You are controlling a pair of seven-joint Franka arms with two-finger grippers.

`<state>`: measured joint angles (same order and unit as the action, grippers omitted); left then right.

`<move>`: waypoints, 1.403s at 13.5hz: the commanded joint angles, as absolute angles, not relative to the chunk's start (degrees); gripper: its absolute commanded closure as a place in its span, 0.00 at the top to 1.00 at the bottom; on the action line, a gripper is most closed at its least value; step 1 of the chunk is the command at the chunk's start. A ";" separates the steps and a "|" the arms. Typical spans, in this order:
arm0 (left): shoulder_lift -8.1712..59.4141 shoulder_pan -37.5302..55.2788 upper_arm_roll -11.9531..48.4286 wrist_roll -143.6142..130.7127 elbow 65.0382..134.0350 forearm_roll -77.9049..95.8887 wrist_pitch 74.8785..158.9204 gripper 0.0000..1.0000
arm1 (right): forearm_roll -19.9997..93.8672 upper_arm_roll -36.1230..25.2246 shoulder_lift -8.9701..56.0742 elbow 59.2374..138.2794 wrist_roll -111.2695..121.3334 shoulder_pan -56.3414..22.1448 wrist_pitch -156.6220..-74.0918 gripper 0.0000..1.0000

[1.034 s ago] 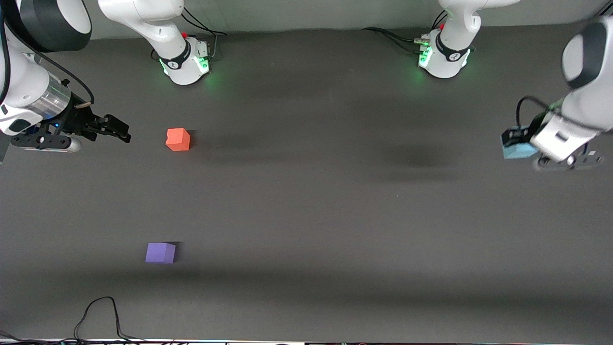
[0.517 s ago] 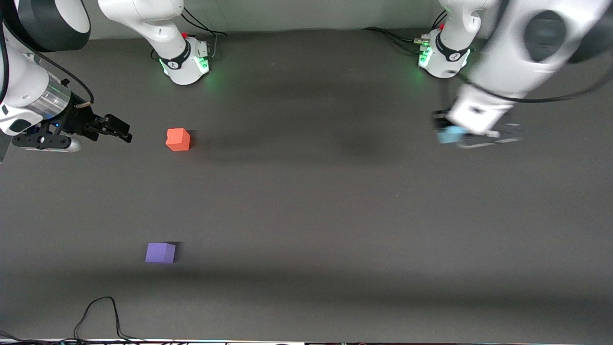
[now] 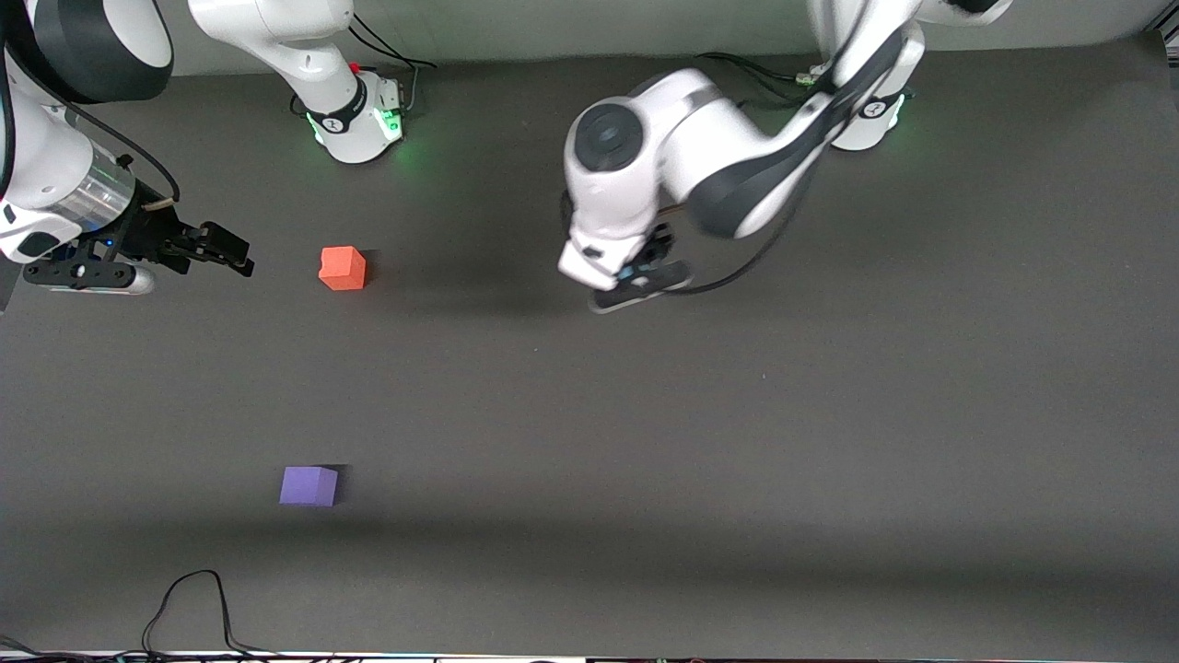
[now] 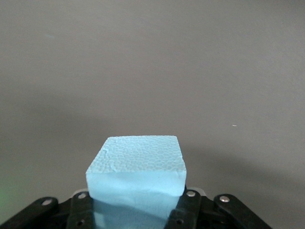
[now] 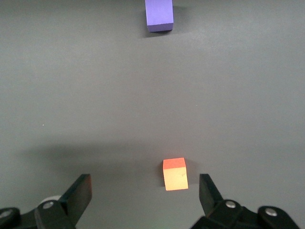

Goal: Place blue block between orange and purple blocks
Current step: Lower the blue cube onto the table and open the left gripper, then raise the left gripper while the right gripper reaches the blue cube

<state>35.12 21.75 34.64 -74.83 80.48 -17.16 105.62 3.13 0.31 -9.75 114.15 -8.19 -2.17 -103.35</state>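
Note:
My left gripper [image 3: 636, 276] is up over the middle of the table, shut on the light blue block [image 4: 137, 174]. In the front view the arm hides nearly all of that block. The orange block [image 3: 343, 268] sits on the table toward the right arm's end. The purple block [image 3: 309, 485] lies nearer the front camera than the orange one, well apart from it. My right gripper [image 3: 230, 250] is open and empty, and waits beside the orange block toward the right arm's end of the table. Its wrist view shows the orange block [image 5: 174, 174] and the purple block [image 5: 158, 14] past the open gripper [image 5: 145, 186].
The dark grey table mat [image 3: 737, 442] carries only the two blocks. A black cable [image 3: 193, 603] loops onto the table at the edge nearest the front camera. The two arm bases [image 3: 355, 120] [image 3: 857, 120] stand along the edge farthest from the front camera.
My left arm has swung from the left arm's end of the table toward the middle, carrying the blue block. The right arm and the orange and purple blocks have not moved.

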 commanded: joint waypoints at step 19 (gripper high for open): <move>23.87 17.41 26.75 -56.04 88.31 -9.17 102.15 1.00 | 4.48 15.17 -4.15 111.12 -10.09 -2.02 -107.67 1.00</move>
<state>34.32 19.93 29.99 -64.38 83.11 -14.36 106.72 3.57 10.58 -8.18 116.00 -8.43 -2.30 -107.67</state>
